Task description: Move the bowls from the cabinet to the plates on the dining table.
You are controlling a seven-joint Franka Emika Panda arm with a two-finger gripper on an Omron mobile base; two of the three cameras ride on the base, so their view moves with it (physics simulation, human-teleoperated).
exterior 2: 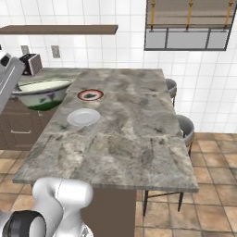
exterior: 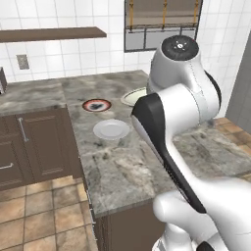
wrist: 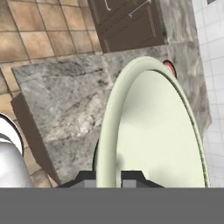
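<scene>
Claw [wrist: 108, 176] pinching cream bowl [wrist: 153, 135] rim, red-rimmed plate [wrist: 169, 68] mostly hidden behind bowl

White tiled wall [exterior 2: 129, 51], terracotta floor [exterior 2: 213, 217], two stools [exterior 2: 185, 127].

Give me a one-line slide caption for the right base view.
Robot gripper carries a cream bowl over the stone dining table beside the white plate and red-rimmed plate.

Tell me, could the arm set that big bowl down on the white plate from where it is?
Probably yes. The fingers grip the cream-white bowl above the dining table, and the white plate sits bare with nothing between them.
</scene>
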